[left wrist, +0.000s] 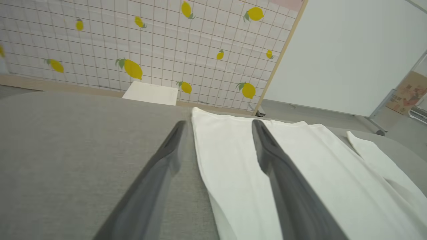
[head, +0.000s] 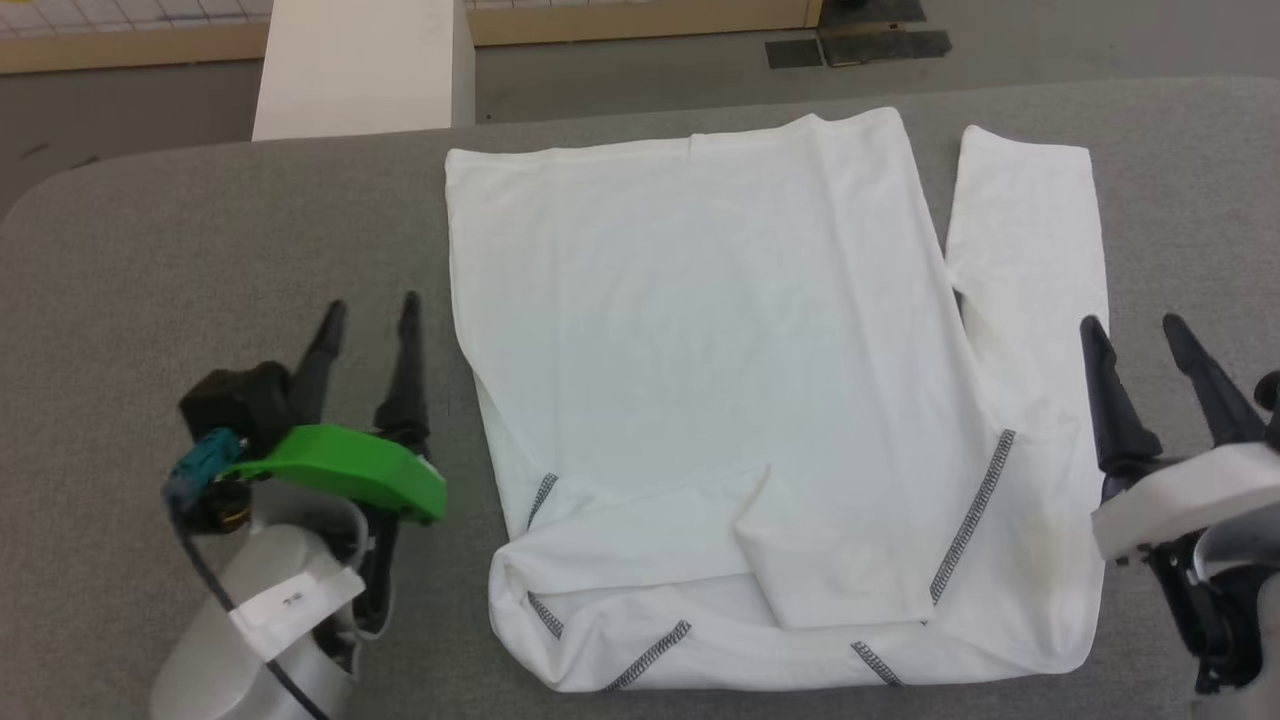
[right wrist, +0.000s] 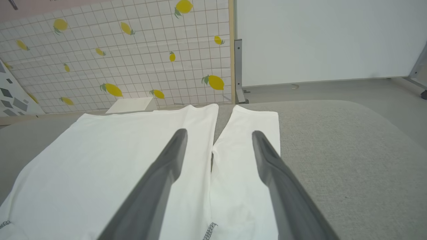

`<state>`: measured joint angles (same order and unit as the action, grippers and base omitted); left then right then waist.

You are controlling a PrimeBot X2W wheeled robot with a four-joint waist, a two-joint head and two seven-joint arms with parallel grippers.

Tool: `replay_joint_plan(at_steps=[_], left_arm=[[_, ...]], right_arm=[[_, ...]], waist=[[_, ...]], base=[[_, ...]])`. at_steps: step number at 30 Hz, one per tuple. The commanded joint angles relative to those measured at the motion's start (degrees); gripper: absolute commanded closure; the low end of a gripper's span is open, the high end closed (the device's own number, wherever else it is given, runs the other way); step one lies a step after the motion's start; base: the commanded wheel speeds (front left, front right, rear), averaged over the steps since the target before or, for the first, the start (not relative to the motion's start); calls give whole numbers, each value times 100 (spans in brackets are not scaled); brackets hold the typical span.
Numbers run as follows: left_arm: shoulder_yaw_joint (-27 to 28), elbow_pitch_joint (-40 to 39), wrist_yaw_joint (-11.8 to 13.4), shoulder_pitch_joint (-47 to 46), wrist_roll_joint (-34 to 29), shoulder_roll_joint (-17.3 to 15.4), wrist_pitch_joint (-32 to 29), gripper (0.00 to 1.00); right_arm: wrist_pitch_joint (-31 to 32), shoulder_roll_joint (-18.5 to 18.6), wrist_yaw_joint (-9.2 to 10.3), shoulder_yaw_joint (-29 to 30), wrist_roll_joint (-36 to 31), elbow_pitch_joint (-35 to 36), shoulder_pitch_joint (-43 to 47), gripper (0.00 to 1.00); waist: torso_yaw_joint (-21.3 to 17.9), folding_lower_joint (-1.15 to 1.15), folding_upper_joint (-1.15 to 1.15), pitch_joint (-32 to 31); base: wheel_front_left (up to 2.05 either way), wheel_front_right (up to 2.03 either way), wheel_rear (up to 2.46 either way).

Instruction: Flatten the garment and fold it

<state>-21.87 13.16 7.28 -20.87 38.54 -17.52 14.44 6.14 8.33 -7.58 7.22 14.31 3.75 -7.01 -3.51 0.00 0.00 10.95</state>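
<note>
Garment lies btwn left tool & right tool (both wide open, holding nothing).

No legible text. White tag on left arm: marks too small. Printed board: blurred.

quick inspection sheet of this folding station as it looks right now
surface: grey cloth-covered table, bare around the shirt
job's things: white garment lies flat; folded sleeve crosses its near part, straight sleeve lies beside the body
clutter: nothing seen
grippers: left gripper open, empty, beside the garment's edge; right gripper open, empty, by the straight sleeve
cables: dark cable along the left wrist
surroundings: white box beyond the table, lemon-print grid wall, grey floor
</note>
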Motion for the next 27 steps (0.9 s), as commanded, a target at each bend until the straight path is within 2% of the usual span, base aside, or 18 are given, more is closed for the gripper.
replay_joint_plan(at_steps=[1, 6, 15, 20, 27], left_arm=[[203, -90, 54, 155, -181, -71, 45, 0], [1147, -736, 52, 538, -875, 118, 53, 0], [1922, -1369, -509, 764, -1638, 725, 55, 0], [2213, -1591, -768, 654, -1894, 994, 55, 0], [2558, -1771, -1077, 453, -2072, 1211, 55, 0]], right_arm=[[69, 126, 9, 27, 71, -168, -271, 0], [255, 462, 9, 96, 197, -857, -1048, 0], [1128, 1020, 9, 504, 421, -2377, -2897, 0], [1728, 1212, 9, 1026, 171, -3033, -3821, 0], [2468, 1330, 9, 1712, -547, -3488, -4642, 0]], waist=[[146, 0, 0, 199], [315, 0, 0, 537], [647, 0, 0, 1485], [852, 0, 0, 2017], [1024, 0, 0, 2536]], base=[[0, 0, 0], [0, 0, 0], [0, 0, 0], [0, 0, 0], [0, 0, 0]])
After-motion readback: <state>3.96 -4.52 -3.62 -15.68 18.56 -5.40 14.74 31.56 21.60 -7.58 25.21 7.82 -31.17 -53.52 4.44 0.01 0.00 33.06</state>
